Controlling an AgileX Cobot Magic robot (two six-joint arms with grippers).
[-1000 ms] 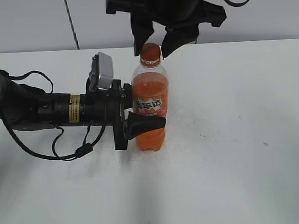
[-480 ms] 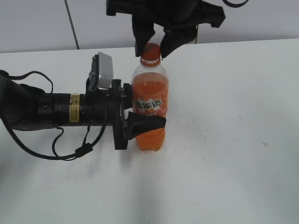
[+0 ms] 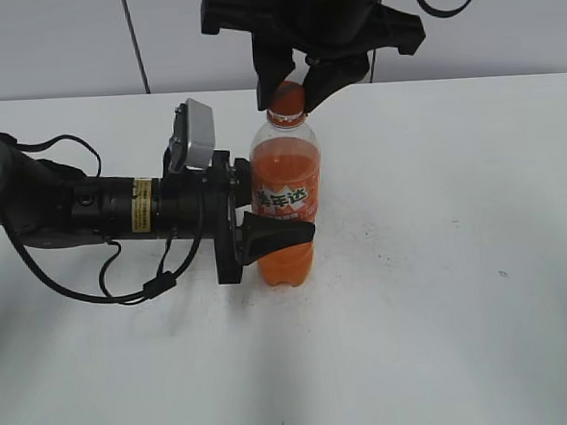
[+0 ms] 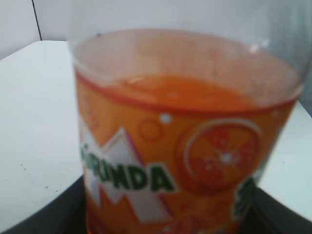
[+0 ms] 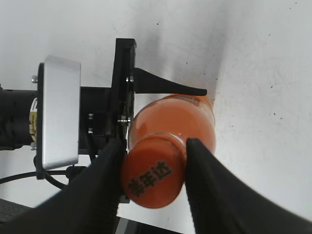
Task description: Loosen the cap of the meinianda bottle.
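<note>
The meinianda bottle (image 3: 284, 188) stands upright on the white table (image 3: 442, 289); it is clear plastic with orange liquid and an orange label. My left gripper (image 3: 283, 228) reaches in from the left and is shut on its middle, at the label. In the left wrist view the bottle (image 4: 185, 146) fills the frame between the dark fingers (image 4: 44, 222). The orange cap (image 3: 286, 99) sits between the black fingers of my right gripper (image 3: 289, 93), which comes down from above. In the right wrist view both fingers (image 5: 97, 195) press the sides of the cap (image 5: 153, 178).
The left arm (image 3: 91, 210) with its cables lies across the table's left half, its grey wrist camera (image 3: 194, 134) just left of the bottle. A light wall (image 3: 503, 26) stands behind the table.
My right gripper has come down a little, and its fingers now sit lower around the cap. The bottle and the left arm have not moved.
</note>
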